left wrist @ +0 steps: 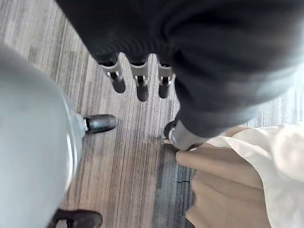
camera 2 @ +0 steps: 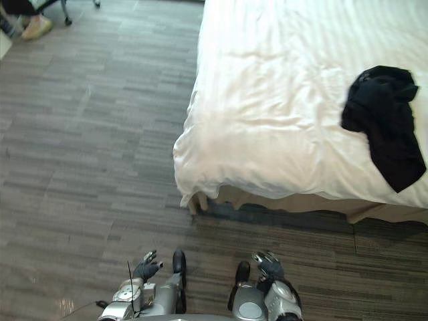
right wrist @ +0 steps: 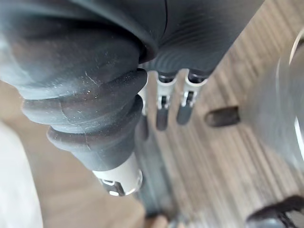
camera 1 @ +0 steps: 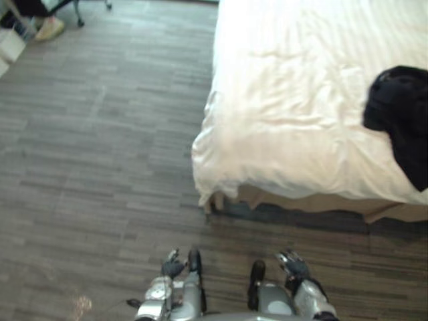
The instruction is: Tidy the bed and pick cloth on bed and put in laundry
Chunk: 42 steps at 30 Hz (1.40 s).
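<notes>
Black cloth (camera 2: 381, 124): lies crumpled on the white duvet, on the right part of the bed. One end trails toward the edge nearest the robot. Neither robot hand touches it.
Bed (camera 2: 267, 120): takes up the upper right of the head views.
Duvet (camera 1: 287, 100): white with faint stripes and light wrinkles. Its near corner hangs down over a beige bed skirt (camera 1: 301, 199).
Left robot hand (camera 1: 172, 267): low at the bottom of the head view, over the floor and well apart from the bed. In its wrist view the fingers (left wrist: 141, 85) hang straight and released, grasping nothing.
Right robot hand (camera 1: 293, 264): beside the left one, also over the floor. Its fingers (right wrist: 161, 114) are straight and relaxed, and it is empty.
Floor (camera 1: 100, 147): grey-brown with a striped pattern.
Far left corner: a person's light shoe (camera 1: 50, 28) next to a dark chair leg (camera 1: 77, 15).
</notes>
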Available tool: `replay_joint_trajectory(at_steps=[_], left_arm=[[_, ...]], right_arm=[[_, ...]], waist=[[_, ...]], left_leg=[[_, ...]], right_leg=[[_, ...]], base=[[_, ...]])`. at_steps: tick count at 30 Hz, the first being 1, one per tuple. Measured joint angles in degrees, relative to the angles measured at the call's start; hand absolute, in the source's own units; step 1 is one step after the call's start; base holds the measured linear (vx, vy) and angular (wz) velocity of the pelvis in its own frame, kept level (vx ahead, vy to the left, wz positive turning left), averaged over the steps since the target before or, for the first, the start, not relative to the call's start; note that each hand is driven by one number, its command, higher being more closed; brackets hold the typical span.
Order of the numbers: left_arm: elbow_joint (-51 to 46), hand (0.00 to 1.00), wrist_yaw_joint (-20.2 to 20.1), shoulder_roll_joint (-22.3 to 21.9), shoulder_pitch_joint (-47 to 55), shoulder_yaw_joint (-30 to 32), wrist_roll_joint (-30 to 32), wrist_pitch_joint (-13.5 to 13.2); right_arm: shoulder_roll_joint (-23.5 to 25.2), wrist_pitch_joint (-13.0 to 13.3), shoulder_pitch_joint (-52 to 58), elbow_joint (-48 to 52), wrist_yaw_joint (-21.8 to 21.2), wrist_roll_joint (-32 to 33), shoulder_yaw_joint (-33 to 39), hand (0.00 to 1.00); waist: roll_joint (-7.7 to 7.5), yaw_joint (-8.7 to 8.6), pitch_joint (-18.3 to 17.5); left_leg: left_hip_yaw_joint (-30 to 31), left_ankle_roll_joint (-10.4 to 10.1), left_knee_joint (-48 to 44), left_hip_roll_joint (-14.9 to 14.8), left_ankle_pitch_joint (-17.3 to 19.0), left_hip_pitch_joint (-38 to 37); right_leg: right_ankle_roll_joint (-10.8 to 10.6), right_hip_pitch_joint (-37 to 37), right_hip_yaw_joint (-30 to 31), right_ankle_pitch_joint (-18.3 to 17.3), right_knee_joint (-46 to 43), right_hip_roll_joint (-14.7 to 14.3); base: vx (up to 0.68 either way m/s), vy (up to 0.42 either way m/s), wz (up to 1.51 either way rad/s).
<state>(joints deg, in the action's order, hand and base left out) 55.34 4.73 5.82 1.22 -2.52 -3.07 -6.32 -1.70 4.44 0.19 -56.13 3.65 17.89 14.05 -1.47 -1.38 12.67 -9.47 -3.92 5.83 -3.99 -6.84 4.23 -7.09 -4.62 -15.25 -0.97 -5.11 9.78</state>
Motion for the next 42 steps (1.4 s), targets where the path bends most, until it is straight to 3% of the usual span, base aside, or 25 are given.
replay_joint_trajectory(at_steps=[5, 8, 11, 15, 16, 19, 21, 23, 24, 25, 27, 28, 29, 32, 33, 37, 41, 42], left_arm=[[3.76, 0.0, 1.15, 1.43, -0.11, 3.68, 5.6, 1.58], [4.04, 0.0, 1.83, 1.46, 0.23, 5.52, 6.31, 2.21], [6.07, 0.0, 1.82, 1.42, 0.48, 6.41, 8.41, 2.85], [6.1, 0.0, 1.74, -1.18, 1.48, 9.34, 10.49, 3.37], [6.09, 0.0, 1.74, -1.79, 1.46, 9.72, 10.49, 3.37], [6.06, 0.0, 1.67, -2.36, 1.68, 9.9, 10.5, 3.41], [5.85, 0.0, 1.71, -2.89, 1.56, 10.0, 10.45, 3.44], [5.73, 0.0, 1.82, -4.62, 1.23, 10.29, 10.28, 3.35], [5.76, 0.0, 1.81, -5.57, 1.35, 10.61, 10.11, 3.34], [5.72, 0.0, 1.82, -5.85, 1.24, 10.63, 9.84, 3.28], [5.36, 0.0, 1.92, -6.14, 1.08, 10.37, 8.7, 2.93], [5.23, 0.0, 1.94, -6.14, 1.08, 10.33, 8.27, 2.7], [4.88, 0.0, 2.0, -5.95, 1.11, 9.78, 7.61, 2.38], [4.78, 0.0, 2.03, -5.29, 1.48, 8.87, 7.07, 1.96], [4.75, 0.0, 2.19, -5.16, 1.54, 7.72, 7.07, 2.0], [5.3, 0.0, 2.74, -1.62, 2.53, 5.73, 7.14, 2.29], [6.03, 0.0, 2.69, -2.45, 2.03, 4.16, 7.28, 2.77], [6.13, 0.0, 2.66, -2.51, 2.0, 4.16, 7.3, 2.93]], right_arm=[[0.18, -1.53, 3.41, -2.29, 2.86, -6.49, 7.4, 0.0], [0.71, -2.25, 4.11, -3.16, 3.17, -8.13, 9.72, 0.0], [1.13, -2.4, 5.01, -3.07, 3.84, -9.55, 11.18, 0.0], [1.13, -2.29, 6.46, -1.16, 3.9, -9.6, 11.99, 0.0], [1.19, -2.29, 6.89, -0.76, 3.91, -9.59, 12.02, 0.0], [1.54, -2.43, 7.55, -0.79, 3.92, -9.6, 11.91, 0.0], [1.52, -2.44, 8.92, -0.79, 3.95, -9.6, 11.88, 0.0], [0.49, -2.49, 9.15, -0.83, 4.2, -9.6, 11.67, 0.0], [-0.47, -2.47, 8.44, -0.86, 4.27, -9.59, 11.47, 0.0], [-0.86, -2.49, 7.98, -0.94, 4.53, -9.59, 11.39, 0.0], [-1.09, -2.38, 7.06, -1.08, 5.09, -9.6, 11.28, 0.0], [-1.12, -2.38, 6.81, -1.25, 5.11, -9.61, 11.22, 0.0], [-1.35, -2.46, 6.45, -1.68, 5.18, -9.76, 10.4, 0.0], [-1.47, -2.58, 6.65, -2.7, 5.26, -11.29, 9.34, 0.0], [-1.85, -2.76, 7.36, -3.03, 5.24, -11.77, 8.7, 0.0], [-0.32, -3.61, 10.01, -3.38, 5.09, -11.97, 9.21, 0.0], [0.81, -3.44, 10.23, -2.76, 5.0, -12.1, 9.2, 0.0], [0.41, -3.31, 10.25, -2.47, 5.04, -12.4, 9.05, 0.0]], waist=[[0.09, -1.43, -0.5], [-0.07, -1.49, -0.74], [0.73, -2.84, -1.6], [2.63, -2.86, -2.86], [2.91, -3.78, -2.99], [2.21, -4.11, -3.16], [1.82, -4.18, -3.86], [3.54, -4.07, -4.03], [4.58, -4.07, -3.95], [4.68, -4.1, -3.89], [4.38, -4.01, -3.84], [4.27, -4.02, -3.77], [4.0, -3.78, -3.7], [3.77, -3.08, -3.93], [4.94, -3.59, -5.43], [1.37, -4.24, -7.13], [1.3, -4.17, -7.44], [2.03, -4.25, -6.94]], left_leg=[[-5.57, -0.72, -0.27, -1.51, 2.49, -5.98], [-8.75, -1.62, -0.31, -2.72, 3.46, -8.12], [-11.49, -3.22, -0.36, -4.92, 4.12, -9.71], [-19.89, -5.74, -0.42, -7.92, 5.59, -13.71], [-21.92, -6.29, -1.34, -8.33, 6.07, -14.28], [-26.38, -7.23, -11.52, -10.43, 9.27, -13.32], [-26.48, -7.14, -27.11, -14.28, 9.75, -9.29], [-20.9, -6.5, -37.18, -16.95, 10.63, -5.21], [-16.23, -6.22, -38.75, -15.81, 13.39, -4.58], [-14.34, -6.12, -38.69, -14.52, 14.89, -4.63], [-6.63, -4.63, -36.09, -9.55, 19.37, -4.41], [-4.21, -4.03, -35.19, -8.61, 19.98, -4.15], [2.98, -2.75, -32.57, -6.68, 20.75, -3.4], [12.46, -1.89, -26.85, -5.0, 23.4, -4.64], [13.79, -0.56, -22.04, -4.43, 27.12, -7.18], [6.62, 0.05, -18.81, -1.36, 26.76, -10.15], [0.47, 1.37, -15.37, 1.28, 25.95, -12.29], [-1.7, 1.37, -14.75, 1.71, 25.95, -12.83]], right_leg=[[0.76, 2.5, 2.61, -0.6, -0.06, -0.66], [2.58, 2.39, -7.9, -1.59, -3.94, 2.46], [2.66, 2.28, -8.51, -1.87, -4.79, 0.53], [3.06, 1.31, -2.11, -2.12, -4.5, -3.66], [3.15, 1.11, -0.58, -2.33, -4.47, -4.33], [3.73, 0.4, 3.44, -4.36, -5.13, -4.37], [4.04, 0.63, 6.79, -4.34, -5.35, -3.96], [4.9, 0.4, 11.31, -3.6, -5.54, -5.48], [4.95, 0.31, 13.95, -3.19, -5.12, -5.81], [4.75, 0.27, 15.75, -3.01, -4.91, -5.82], [3.77, 0.42, 22.74, -1.91, -3.24, -5.84], [3.42, 0.4, 24.48, -1.69, -2.8, -5.93], [2.75, 0.32, 28.84, -1.31, -1.59, -5.97], [-0.39, -0.56, 35.2, -0.43, -0.62, -6.18], [-1.91, -1.45, 36.75, 0.58, 0.39, -6.5], [-2.4, -3.14, 33.09, 2.67, -0.58, -5.11], [-2.71, -5.34, 37.37, 6.26, 1.88, -4.56], [-2.47, -6.03, 37.51, 7.87, 2.64, -4.8]], base=[[0.08, -0.015, -0.52], [0.06, -0.033, -0.62], [0.1, -0.095, -0.52], [0.11, -0.101, -0.98], [0.12, -0.061, -0.84], [0.07, -0.051, -0.89], [0.13, -0.118, -0.96], [0.17, -0.005, -1.06], [0.16, 0.114, -1.01], [0.17, 0.152, -1.36], [0.12, 0.167, -1.44], [0.07, 0.316, -1.54], [0.02, 0.322, -1.46], [-0.03, 0.376, -1.41], [-0.02, 0.402, -0.98], [0.02, 0.263, -0.84], [0.0, 0.131, -0.91], [-0.02, 0.059, -1.02]])
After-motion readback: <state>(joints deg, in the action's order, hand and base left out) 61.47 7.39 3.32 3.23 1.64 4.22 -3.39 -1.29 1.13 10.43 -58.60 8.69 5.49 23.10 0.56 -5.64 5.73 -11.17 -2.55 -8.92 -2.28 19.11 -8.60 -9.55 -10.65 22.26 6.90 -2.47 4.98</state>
